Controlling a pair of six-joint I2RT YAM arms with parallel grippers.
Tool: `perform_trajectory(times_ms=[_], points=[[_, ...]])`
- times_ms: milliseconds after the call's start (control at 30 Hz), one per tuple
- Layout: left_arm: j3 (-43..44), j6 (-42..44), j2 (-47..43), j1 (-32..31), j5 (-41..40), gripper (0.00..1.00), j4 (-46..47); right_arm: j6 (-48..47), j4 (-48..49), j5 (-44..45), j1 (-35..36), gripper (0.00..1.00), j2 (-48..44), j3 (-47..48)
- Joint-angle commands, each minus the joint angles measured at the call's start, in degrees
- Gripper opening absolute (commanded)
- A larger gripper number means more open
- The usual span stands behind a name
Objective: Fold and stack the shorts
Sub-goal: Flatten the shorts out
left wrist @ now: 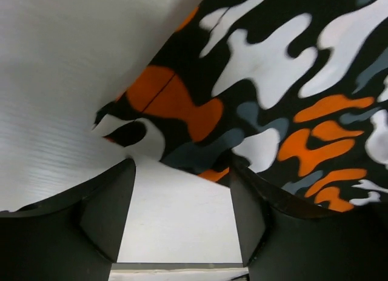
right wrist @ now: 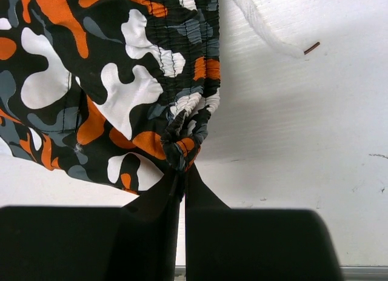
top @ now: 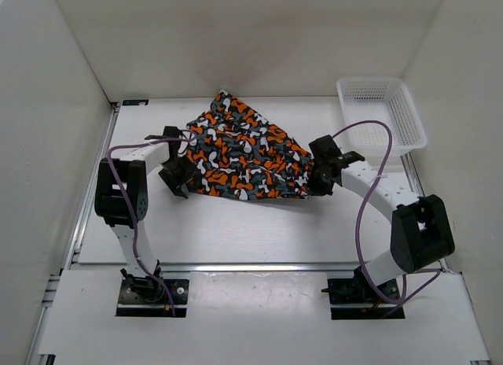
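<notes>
Right hand (right wrist: 183, 172) tight on shorts (right wrist: 91, 69), drawstring (right wrist: 267, 26) partly out of frame.

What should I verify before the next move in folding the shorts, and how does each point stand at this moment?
1. Right gripper shut on the shorts at the waistband corner: ok.
2. Left gripper holding fabric: not ok. Its fingers are open and bare table shows between them.
3. Shorts' edge within the left fingers' reach: ok, it lies at their tips.
4. Drawstring apart from the right fingers: ok.
5. Basket apart from the shorts: ok.
</notes>
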Motion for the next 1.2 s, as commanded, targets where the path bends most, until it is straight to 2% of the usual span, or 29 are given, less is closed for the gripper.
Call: perform_trajectory(times_ms=[0, 33, 67, 100, 133, 167, 267, 300, 400, 533, 600, 667, 700, 800, 1033, 1167], points=[[3.69, -2.24, 1.98, -0.33, -0.07, 0.73, 3.21, -0.57, -1.56, 1.2, 0.3, 0.0, -1.6, -0.38], [4.23, -2.24, 2.78, -0.33, -0.59, 0.71, 3.21, -0.57, -2.09, 1.2, 0.3, 0.0, -1.6, -0.38], [4.24, -2.24, 3.65, -0.33, -0.07, 0.58, 3.21, -0.57, -2.09, 1.72, 0.3, 0.0, -1.6, -0.38], [5.02, -2.24, 4.97, -0.33, -0.07, 0.43, 3.21, -0.04, -2.09, 1.73, 0.3, 0.0, -1.6, -0.38], [5.03, -2.24, 4.98, -0.33, 0.46, 0.2, 3.21, -0.04, -2.09, 1.73, 0.3, 0.0, -1.6, -0.38], [5.03, -2.24, 4.98, -0.33, 1.24, 0.1, 3.21, -0.04, -2.61, 2.25, 0.3, 0.0, -1.6, -0.38], [2.75, -1.63, 0.78, -0.33, 0.47, 0.1, 3.21, 0.58, -3.15, 2.78, 0.3, 0.0, -2.13, -1.43], [1.61, -1.63, -3.5, -0.85, -0.32, 0.1, 3.21, 1.27, -3.15, 2.78, 0.3, 0.0, -2.73, -1.95], [-3.49, -1.1, -9.94, -0.86, -0.94, 0.1, 3.21, 4.25, -3.15, -0.11, 0.3, 0.08, -3.88, -5.46], [-9.2, -1.1, -17.76, -3.31, 0.46, 0.1, 2.68, 8.21, 3.77, -7.55, 0.3, 0.22, -6.07, -12.4], [-10.52, -1.71, -19.27, -4.63, 0.46, 0.1, 2.15, 9.53, 6.86, -10.48, 0.3, 0.37, -7.83, -15.39], [-11.67, -2.24, -20.42, -5.95, 0.46, 0.1, 1.63, 11.21, 9.67, -12.06, 0.3, 0.59, -10.19, -18.83], [-12.54, -2.24, -21.29, -5.96, 0.46, 0.1, 1.63, 11.21, 10.21, -12.07, 0.3, 0.65, -11.08, -19.7], [-13.17, -2.24, -22.0, -6.57, 0.46, 0.1, 1.1, 13.14, 11.97, -12.07, -0.31, 0.69, -15.74, -23.39], [-13.69, -2.24, -23.23, -7.19, -0.15, 0.1, 0.57, 16.48, 20.22, -11.46, -6.72, 0.7, -31.11, -35.09], [-13.69, -2.24, -23.23, -7.71, -0.68, 0.1, 0.04, 14.55, 20.23, -9.96, -8.58, 0.7, -28.42, -34.49]])
